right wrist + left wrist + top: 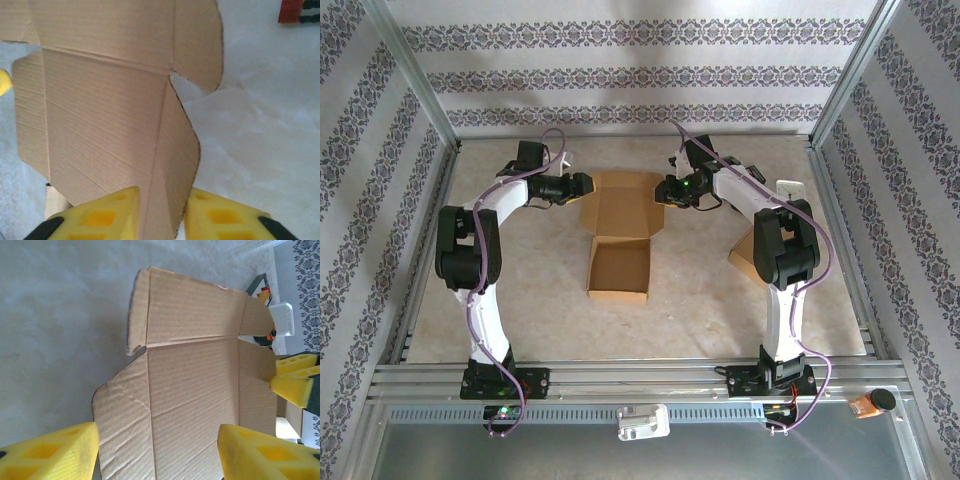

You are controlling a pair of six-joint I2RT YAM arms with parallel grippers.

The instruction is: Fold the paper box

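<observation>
The brown paper box (620,235) lies opened out in the middle of the table, with its tray part toward me and its lid panel beyond. My left gripper (582,185) is at the lid's left edge. It stands open, its yellow fingers (50,455) spread wide over the left flap and the panel (190,390). My right gripper (665,195) is at the lid's right edge. There its jaws (161,215) are closing on the raised right side flap (172,165), one yellow pad on each side.
A second piece of cardboard (745,250) lies under the right arm. A small white block (790,187) sits at the back right of the table. Patterned walls and metal rails close in the table on three sides.
</observation>
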